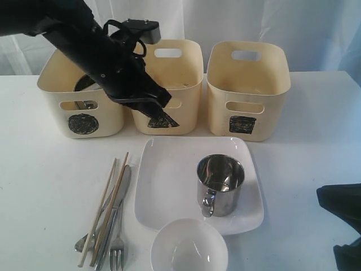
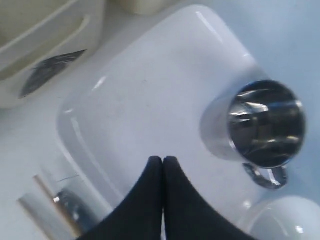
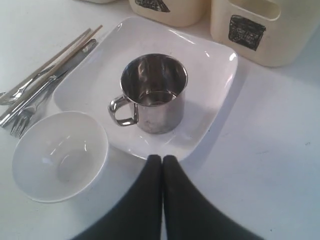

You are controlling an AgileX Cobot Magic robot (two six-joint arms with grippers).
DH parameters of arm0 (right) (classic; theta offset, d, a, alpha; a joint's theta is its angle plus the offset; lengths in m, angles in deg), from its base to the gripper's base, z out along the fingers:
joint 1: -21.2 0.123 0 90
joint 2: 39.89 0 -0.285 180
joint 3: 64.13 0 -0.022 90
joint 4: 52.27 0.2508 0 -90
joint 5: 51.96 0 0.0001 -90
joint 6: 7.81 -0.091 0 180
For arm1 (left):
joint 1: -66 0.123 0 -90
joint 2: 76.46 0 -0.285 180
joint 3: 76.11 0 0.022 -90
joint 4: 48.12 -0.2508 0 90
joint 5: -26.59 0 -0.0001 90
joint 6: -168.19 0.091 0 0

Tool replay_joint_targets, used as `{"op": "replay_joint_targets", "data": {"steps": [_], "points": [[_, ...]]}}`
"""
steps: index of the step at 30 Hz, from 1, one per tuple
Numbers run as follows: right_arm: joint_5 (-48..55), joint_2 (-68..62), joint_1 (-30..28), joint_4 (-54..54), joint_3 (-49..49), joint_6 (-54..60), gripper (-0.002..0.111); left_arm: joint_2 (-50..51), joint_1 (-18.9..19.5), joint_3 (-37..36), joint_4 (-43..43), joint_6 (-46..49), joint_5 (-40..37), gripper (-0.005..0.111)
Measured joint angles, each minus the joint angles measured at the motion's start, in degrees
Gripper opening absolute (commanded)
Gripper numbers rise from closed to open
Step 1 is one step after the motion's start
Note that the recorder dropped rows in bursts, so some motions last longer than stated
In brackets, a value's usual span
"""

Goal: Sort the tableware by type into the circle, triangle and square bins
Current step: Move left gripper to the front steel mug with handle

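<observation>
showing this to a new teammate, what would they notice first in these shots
The shiny steel handled mug standing upright on the white square plate at the scene's centre draws the eye. Next comes the black left gripper, shut and empty, hanging before the cream plastic tub marked with a triangle, middle of three at the back.

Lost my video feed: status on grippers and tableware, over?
Left gripper, right gripper shut, empty. Mug upright on plate, not yet binned. Nothing blocking it.

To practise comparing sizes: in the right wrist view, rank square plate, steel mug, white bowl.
Square plate, clearly largest.
White bowl and steel mug: unranked; the bowl looks wider but sits nearer the camera.
</observation>
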Motion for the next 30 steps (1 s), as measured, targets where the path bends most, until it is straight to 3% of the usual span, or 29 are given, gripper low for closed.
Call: {"op": "replay_joint_targets", "data": {"steps": [3,8,18,24,30], "points": [[-0.9,2.1,0.0,0.0,0.0,0.0,0.000,1.6,0.0,0.0,7.3,4.0,0.0,0.000],[-3.7,8.3,0.0,0.0,0.0,0.0,0.000,5.0,0.0,0.0,10.3,5.5,-0.4,0.002],[-2.5,14.1,0.0,-1.4,0.0,-0.1,0.000,7.3,-3.5,0.0,13.2,13.8,-8.3,0.049],[-0.6,14.2,0.0,-1.9,0.0,-0.2,0.000,7.3,-7.1,0.0,12.2,12.8,-13.0,0.050],[-0.6,14.2,0.0,-2.3,0.0,-0.2,0.000,7.3,-14.1,0.0,1.2,4.6,-9.6,0.050]]}}
